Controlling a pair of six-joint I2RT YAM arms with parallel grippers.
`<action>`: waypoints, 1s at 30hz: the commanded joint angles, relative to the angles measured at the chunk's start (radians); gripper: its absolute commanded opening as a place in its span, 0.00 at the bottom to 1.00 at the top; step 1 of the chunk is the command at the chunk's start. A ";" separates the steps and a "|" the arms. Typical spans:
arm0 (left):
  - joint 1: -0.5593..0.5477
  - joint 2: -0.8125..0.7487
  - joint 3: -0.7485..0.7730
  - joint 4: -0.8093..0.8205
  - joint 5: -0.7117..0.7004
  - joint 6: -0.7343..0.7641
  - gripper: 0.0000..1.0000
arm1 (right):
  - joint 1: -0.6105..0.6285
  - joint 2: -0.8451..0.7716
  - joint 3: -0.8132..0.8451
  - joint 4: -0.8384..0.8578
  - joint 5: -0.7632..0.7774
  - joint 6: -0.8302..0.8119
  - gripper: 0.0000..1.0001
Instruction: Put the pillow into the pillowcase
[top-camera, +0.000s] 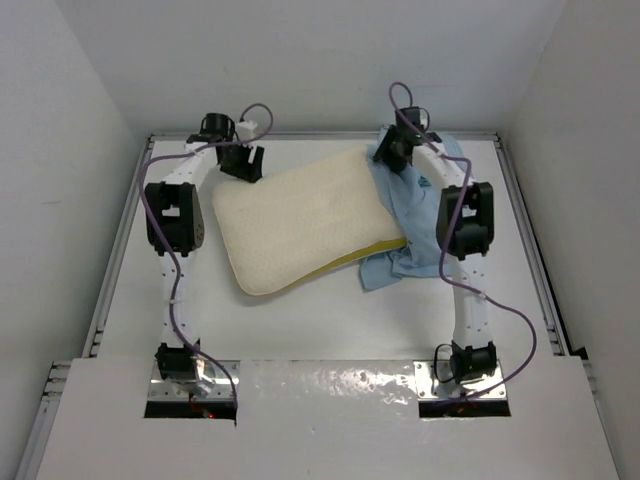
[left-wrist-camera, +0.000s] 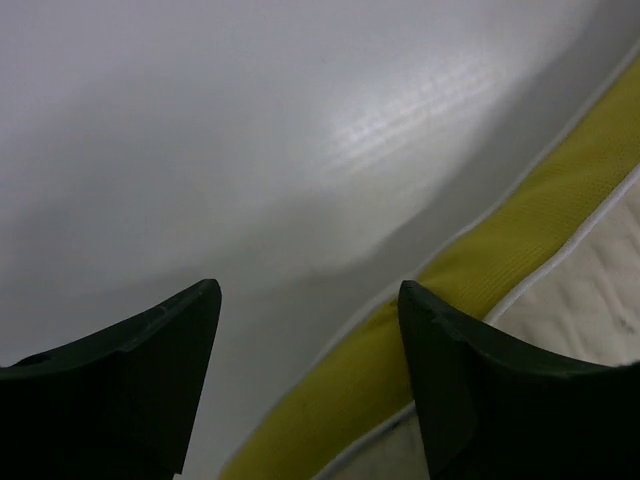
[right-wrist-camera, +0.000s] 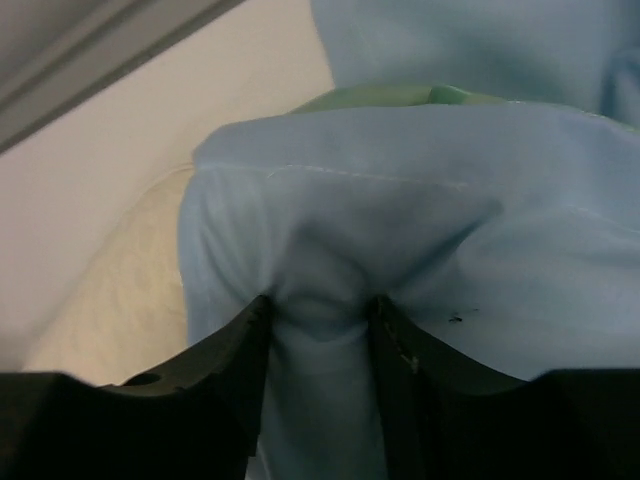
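Inspecting my tools: my left gripper (left-wrist-camera: 310, 292) stands spread with nothing between its fingers, just beside the yellow edge band (left-wrist-camera: 520, 230) of the pillow (top-camera: 300, 220), at the far left corner. My right gripper (right-wrist-camera: 320, 305) pinches a bunched fold of the pillowcase (right-wrist-camera: 420, 220), blue face outward, with a strip of green showing behind. The pillow lies aslant on the table (top-camera: 330, 320), its cream top bare. The pillowcase lies crumpled against its right end.
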 joint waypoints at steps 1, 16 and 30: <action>-0.048 -0.003 -0.058 -0.073 0.148 0.113 0.69 | 0.129 0.084 0.155 0.033 -0.086 0.000 0.41; -0.220 -0.498 -0.758 -0.240 0.450 0.465 0.63 | 0.378 0.014 -0.009 0.210 -0.236 -0.145 0.39; -0.064 -0.475 -0.416 -0.047 0.212 0.201 0.52 | 0.286 -0.396 -0.194 0.154 0.057 -0.352 0.79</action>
